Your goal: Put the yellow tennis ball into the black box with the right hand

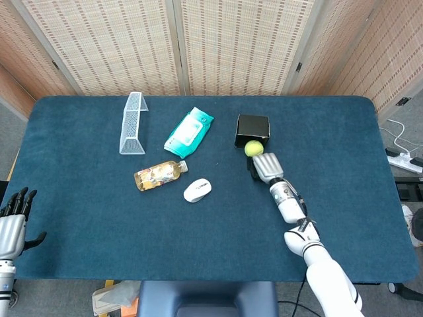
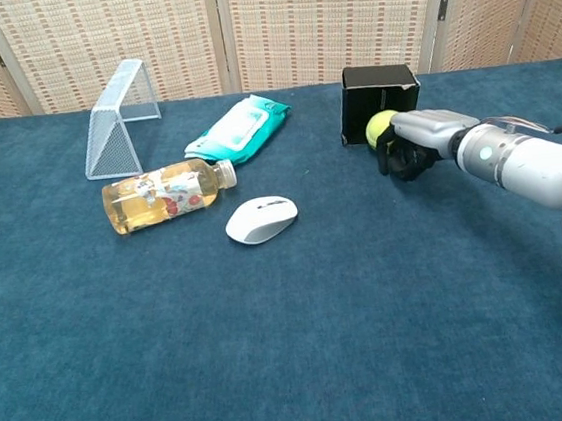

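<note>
My right hand (image 1: 263, 166) (image 2: 417, 142) holds the yellow tennis ball (image 1: 252, 148) (image 2: 381, 128) at its fingertips. The ball is right at the near face of the black box (image 1: 252, 129) (image 2: 379, 101), which stands at the table's far middle. In the chest view the ball overlaps the box's open front. My left hand (image 1: 12, 221) hangs open off the table's near left corner, in the head view only.
A white mouse (image 1: 197, 190) (image 2: 260, 219), a juice bottle (image 1: 158, 175) (image 2: 162, 195), a teal wipes pack (image 1: 189, 131) (image 2: 238, 130) and a white mesh rack (image 1: 133, 123) (image 2: 120, 118) lie left of the box. The blue table (image 1: 79, 218) stretches around them.
</note>
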Robot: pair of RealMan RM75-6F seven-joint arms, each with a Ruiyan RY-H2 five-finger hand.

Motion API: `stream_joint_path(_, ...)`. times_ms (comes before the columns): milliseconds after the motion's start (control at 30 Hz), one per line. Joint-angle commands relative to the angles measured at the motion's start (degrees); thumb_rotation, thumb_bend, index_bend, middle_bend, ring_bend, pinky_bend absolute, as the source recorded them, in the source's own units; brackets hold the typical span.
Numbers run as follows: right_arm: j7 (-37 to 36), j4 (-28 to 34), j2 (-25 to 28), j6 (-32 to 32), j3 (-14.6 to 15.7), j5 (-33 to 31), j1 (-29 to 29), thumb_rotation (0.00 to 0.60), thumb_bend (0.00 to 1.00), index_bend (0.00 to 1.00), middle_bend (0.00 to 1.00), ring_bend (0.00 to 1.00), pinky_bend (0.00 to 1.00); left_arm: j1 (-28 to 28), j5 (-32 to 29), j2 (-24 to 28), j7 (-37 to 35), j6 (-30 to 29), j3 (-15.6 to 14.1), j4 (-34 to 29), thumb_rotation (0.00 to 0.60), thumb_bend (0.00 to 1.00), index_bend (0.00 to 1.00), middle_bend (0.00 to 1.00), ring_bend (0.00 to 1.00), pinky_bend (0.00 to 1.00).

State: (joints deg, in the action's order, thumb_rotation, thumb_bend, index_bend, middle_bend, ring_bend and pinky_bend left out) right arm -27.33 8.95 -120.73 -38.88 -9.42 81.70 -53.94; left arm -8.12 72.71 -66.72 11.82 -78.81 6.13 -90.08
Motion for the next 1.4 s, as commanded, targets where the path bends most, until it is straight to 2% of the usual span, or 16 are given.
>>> stream_joint_path(33,-0.40,0.05,0.24,0.63,0.03,-0.10,-0.25,0.600,0.67,0.40,0.35,0.19,0.38,0.02,0.02,-0.02,-0.01,-0.07,-0.03,-0.02,0.600,0.24,0.06,0.12,0.05,0.25)
stream_joint_path(167,-0.91,0.17,0.61,1.17,0.16,-0.10,-0.62,0.600,0.66,0.35,0.27,0.11,0.32,0.01,-0.02,-0.02,0.09,-0.04,-0.10,-0.04,0.600,0.24,0.06,0.12,0.05,0.25)
stream_joint_path(267,-1.18,0.32,0.88,0.81,0.28,-0.02,-0.87,0.600,0.66,0.33,0.25,0.09,0.30,-0.12,-0.13,-0.04,0.14,0.17,-0.10,-0.03,0.600,0.24,0.06,0.12,0.05,0.25)
stream_joint_path(1400,-0.32,2.16,2.64,-1.27,1.10,0.17,-1.34,0.600,0.66,0.29,0.21,0.07,0.27,-0.21,0.66,0.31,-0.79,0.22,-0.63,-0.31,0.600,0.24,0.06,0.12,0.05,0.25)
